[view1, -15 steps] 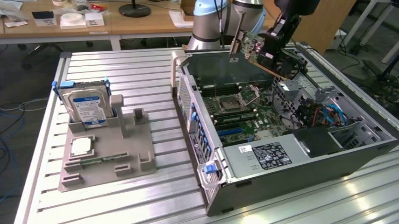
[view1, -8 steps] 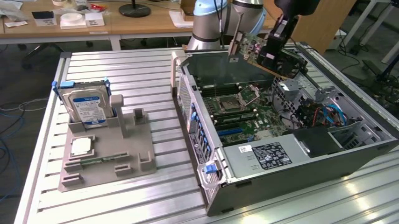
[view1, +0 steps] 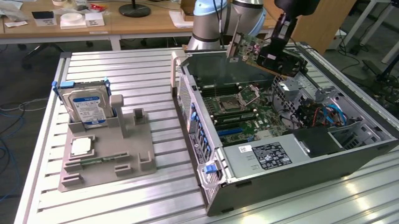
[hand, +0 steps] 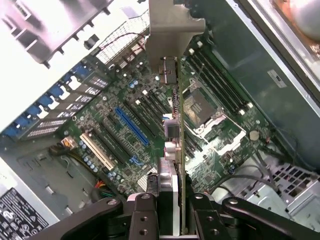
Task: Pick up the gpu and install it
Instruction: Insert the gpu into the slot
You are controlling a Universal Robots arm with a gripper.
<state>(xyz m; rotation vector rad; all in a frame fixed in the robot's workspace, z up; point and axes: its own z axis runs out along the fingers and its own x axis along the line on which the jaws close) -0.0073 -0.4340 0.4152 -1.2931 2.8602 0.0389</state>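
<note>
The gpu (view1: 249, 50), a green card with a dark face and a silver bracket, hangs tilted in the air above the back of the open computer case (view1: 206, 140). My gripper (view1: 272, 49) is shut on its upper edge. In the wrist view the gpu (hand: 172, 80) appears edge-on between the black fingers (hand: 145, 210), with its bracket pointing away from the camera. Below it lies the motherboard (hand: 135, 120) with a blue slot (hand: 131, 125), several black slots and the open processor socket (hand: 197, 107). The card is clear of the board and touches nothing.
A grey fixture (view1: 106, 154) on the slatted table at the exterior view's left holds an upright hard drive (view1: 87, 105), a processor (view1: 81, 146) and a memory stick (view1: 100, 161). Inside the case are the power supply (view1: 268, 156) and drive cage (view1: 349, 133). A desk stands behind.
</note>
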